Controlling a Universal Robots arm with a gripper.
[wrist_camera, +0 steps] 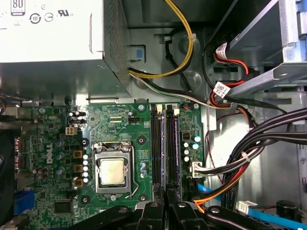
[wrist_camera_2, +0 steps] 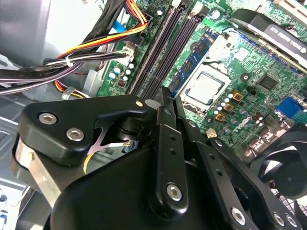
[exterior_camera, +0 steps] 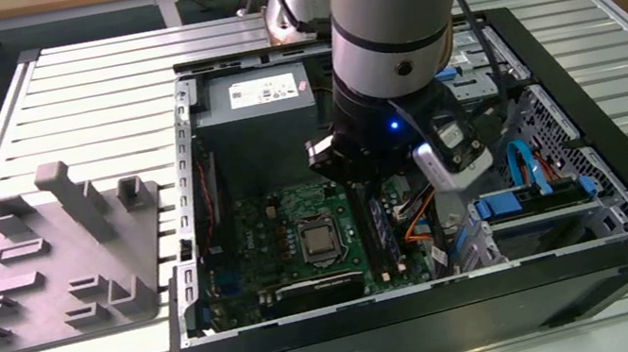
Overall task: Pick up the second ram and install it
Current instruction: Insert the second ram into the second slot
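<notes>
In the exterior view we see the gripper [exterior_camera: 370, 188] low inside the open computer case [exterior_camera: 577, 218], over the green motherboard [exterior_camera: 285, 229]. In the second wrist view its fingers [wrist_camera_2: 165, 103] stand nearly together. In the first wrist view the second ram [wrist_camera: 170, 148] sits between the black slots [wrist_camera: 155, 148], right of the processor socket [wrist_camera: 112, 171]; whether it is gripped, we cannot tell.

Green motherboard [wrist_camera: 124, 139], black slots [wrist_camera: 165, 148]
</notes>
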